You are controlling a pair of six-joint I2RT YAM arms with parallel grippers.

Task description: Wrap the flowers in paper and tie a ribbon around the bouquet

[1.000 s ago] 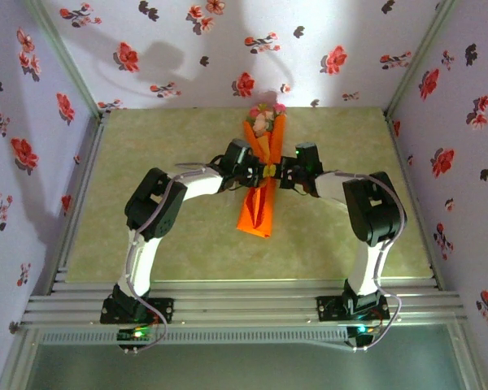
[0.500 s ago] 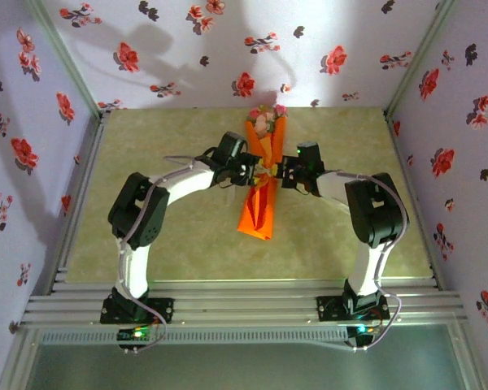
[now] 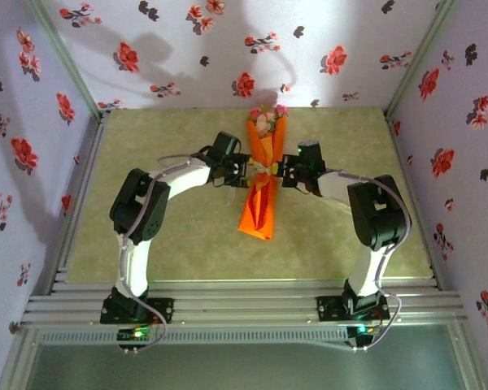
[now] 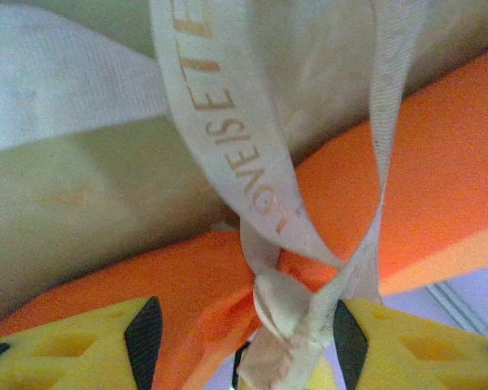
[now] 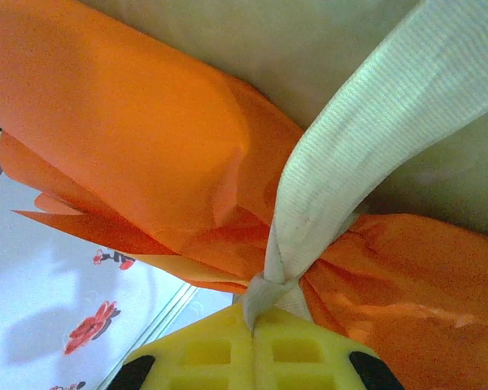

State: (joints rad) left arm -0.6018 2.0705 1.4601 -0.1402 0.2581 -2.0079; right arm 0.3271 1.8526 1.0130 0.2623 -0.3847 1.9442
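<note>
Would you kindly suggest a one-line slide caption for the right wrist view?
Right gripper shut on the cream ribbon, close against the orange bouquet.

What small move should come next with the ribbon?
Probably ease the right gripper slightly away from the bouquet. Its fingers are shut on the ribbon, which runs taut to the pinched waist of the orange paper, and a small knot sits between the left fingers, so a gentle pull should snug the tie.

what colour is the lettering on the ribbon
Tan-gold letters on the cream ribbon, clearest in the left wrist view.
</note>
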